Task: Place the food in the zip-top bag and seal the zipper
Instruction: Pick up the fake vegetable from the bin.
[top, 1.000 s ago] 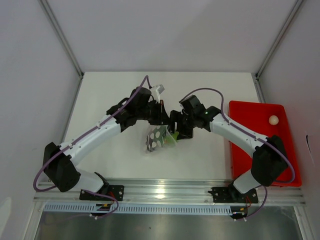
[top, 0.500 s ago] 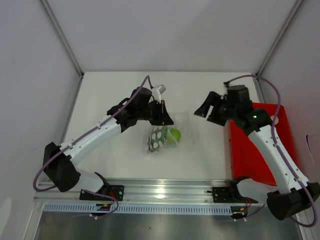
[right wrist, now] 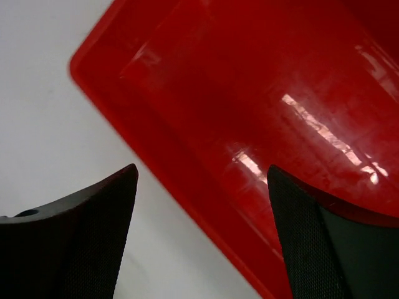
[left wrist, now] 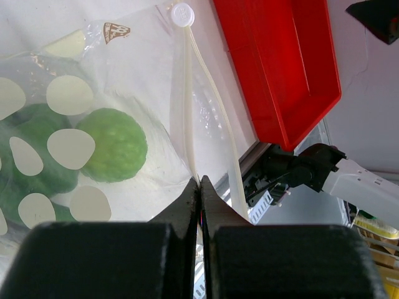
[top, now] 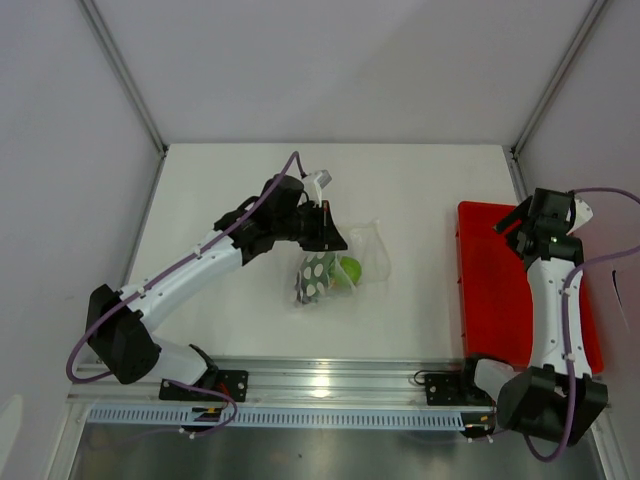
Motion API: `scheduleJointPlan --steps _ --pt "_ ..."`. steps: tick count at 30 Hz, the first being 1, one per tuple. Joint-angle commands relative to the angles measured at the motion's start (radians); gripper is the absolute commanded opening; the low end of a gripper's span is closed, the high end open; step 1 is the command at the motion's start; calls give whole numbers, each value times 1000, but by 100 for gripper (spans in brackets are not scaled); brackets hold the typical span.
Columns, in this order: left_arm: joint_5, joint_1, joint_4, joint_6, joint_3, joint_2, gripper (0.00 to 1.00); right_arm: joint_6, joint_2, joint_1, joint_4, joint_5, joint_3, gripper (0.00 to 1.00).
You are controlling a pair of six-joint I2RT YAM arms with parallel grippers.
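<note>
Bag, place: the bag lies on the table at mid-table, between the two arms and well apart from the tray
Bag, lie: the filled end is on the left under the left arm, and the clear, empty part spreads right toward the tray
Zipper, axis: in the left wrist view the zipper runs as two pale strips straight away from the fingertips; the strips part a little along the way and meet again at the slider, a round white button at the far end
Bag, look: glossy, crinkled, nearly colourless, printed with cream oval spots and a small brown triangle mark near the slider
Food in bag: a round green piece with a pebbled skin sits just beside the zipper, touching a dark green piece to its left, both seen through the plastic
Left gripper: the left gripper is clenched, its fingertips pressed together on the zipper at the bag's mouth edge
Right gripper: the right gripper hangs over the far left corner of the tray, its jaws spread wide with nothing between them
Tray: red, rectangular, shiny, at the right edge of the table; the part under the right wrist camera shows only bare red floor and rim
</note>
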Motion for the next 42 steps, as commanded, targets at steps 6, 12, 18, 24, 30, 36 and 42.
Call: scheduleJointPlan --steps 6,12,18,24,30,36,42 --pt "50 19 42 -36 -2 -12 1 -3 174 -91 275 277 -91 86" --pt "46 24 42 -25 -5 -40 1 -28 342 -131 360 340 -97 86" --pt "-14 15 41 -2 -8 -24 1 -80 467 -152 476 389 -103 85" --pt "-54 -19 41 5 2 8 0 -167 589 -151 639 418 -86 85" --pt "-78 -38 7 19 51 52 0 -259 691 -154 687 380 -3 85" --pt "-66 -41 3 19 87 111 1 -348 785 -157 707 331 69 85" --pt "-52 -48 -5 24 114 155 1 -394 860 -158 713 329 115 85"
